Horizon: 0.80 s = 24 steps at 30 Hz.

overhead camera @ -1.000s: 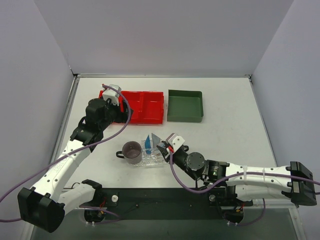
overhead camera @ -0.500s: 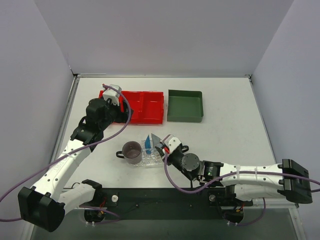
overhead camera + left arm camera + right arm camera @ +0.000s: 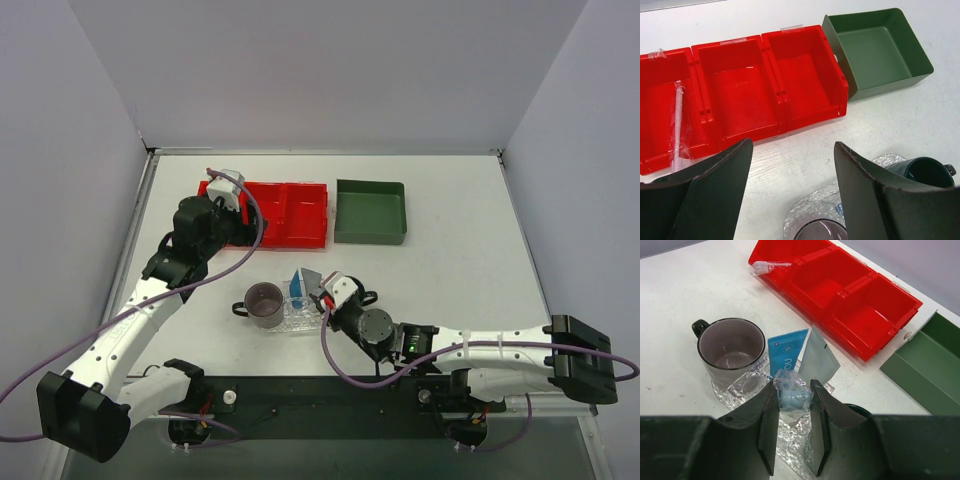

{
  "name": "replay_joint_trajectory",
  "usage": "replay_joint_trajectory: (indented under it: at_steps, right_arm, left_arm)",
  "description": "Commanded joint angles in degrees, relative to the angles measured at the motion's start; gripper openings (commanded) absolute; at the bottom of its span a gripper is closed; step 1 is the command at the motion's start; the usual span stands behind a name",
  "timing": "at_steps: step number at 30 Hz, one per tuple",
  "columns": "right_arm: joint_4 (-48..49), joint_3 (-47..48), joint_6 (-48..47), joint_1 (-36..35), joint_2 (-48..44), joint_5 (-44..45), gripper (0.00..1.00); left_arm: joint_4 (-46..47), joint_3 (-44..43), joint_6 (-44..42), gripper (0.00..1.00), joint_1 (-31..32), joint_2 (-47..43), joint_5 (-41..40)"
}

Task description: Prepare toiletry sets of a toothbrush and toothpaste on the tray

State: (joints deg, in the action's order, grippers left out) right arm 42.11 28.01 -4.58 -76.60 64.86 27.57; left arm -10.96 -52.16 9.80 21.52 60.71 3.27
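Observation:
My right gripper [image 3: 793, 386] is shut on the toothbrush [image 3: 790, 399], a short light-blue piece in clear wrap, and holds it well above the tray [image 3: 790, 445], a clear bumpy plastic oval. In the top view the right gripper [image 3: 326, 291] is at the tray's [image 3: 300, 322] right end. Another toothbrush [image 3: 677, 120], a long white piece in clear wrap, lies in the red bin's left compartment; it also shows in the right wrist view [image 3: 767, 265]. My left gripper [image 3: 793, 145] is open and empty, hovering over the red bin's left end in the top view [image 3: 228, 188].
A grey mug [image 3: 731, 347] stands on the tray's left end. A blue sachet [image 3: 786, 354] and a grey sachet [image 3: 817, 360] lean on the tray. A dark green cup [image 3: 925, 172] stands right of the tray. The red three-compartment bin [image 3: 290, 212] and dark green bin [image 3: 370, 210] sit behind.
My right arm has moved down a little, keeping the shut gripper with the toothbrush over the tray's right end. The left arm has not moved.

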Motion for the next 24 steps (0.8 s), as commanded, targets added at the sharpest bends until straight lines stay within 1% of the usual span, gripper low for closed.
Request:
replay_joint_trajectory:
  at_steps: [1, 5, 8, 11, 12, 18, 24]
  right_arm:
    - [6.6, -1.0, 0.1, -0.5, 0.6, 2.2, 0.00]
    - [7.4, -1.5, 0.4, -0.5, 1.0, 2.7, 0.00]
    - [7.0, -1.5, 0.7, -0.6, 0.8, 2.9, 0.04]
    - [6.1, -1.3, 1.0, -0.6, 0.1, 3.1, 0.15]
    - [5.3, -1.2, 1.1, -0.7, -0.1, 3.0, 0.21]
    - [3.3, -0.9, 1.7, -1.4, -1.6, 3.9, 0.37]
    - [1.4, -0.5, 2.4, -2.2, -3.1, 4.9, 0.49]
  left_arm:
    - [1.1, -0.9, -0.7, 0.76, -0.2, 0.0, 0.7]
    - [1.1, -1.0, -0.7, 0.76, -0.2, 0.0, 0.6]
    - [1.1, -1.0, -0.7, 0.76, -0.2, -0.1, 0.8]
    - [1.0, -1.1, -0.7, 0.76, -0.2, -0.1, 0.8]
    - [1.0, -1.0, -0.7, 0.76, -0.2, -0.1, 0.7]
    - [1.0, -1.0, -0.7, 0.76, -0.3, -0.1, 0.7]
    - [0.9, -1.2, -0.7, 0.76, -0.2, 0.0, 0.9]
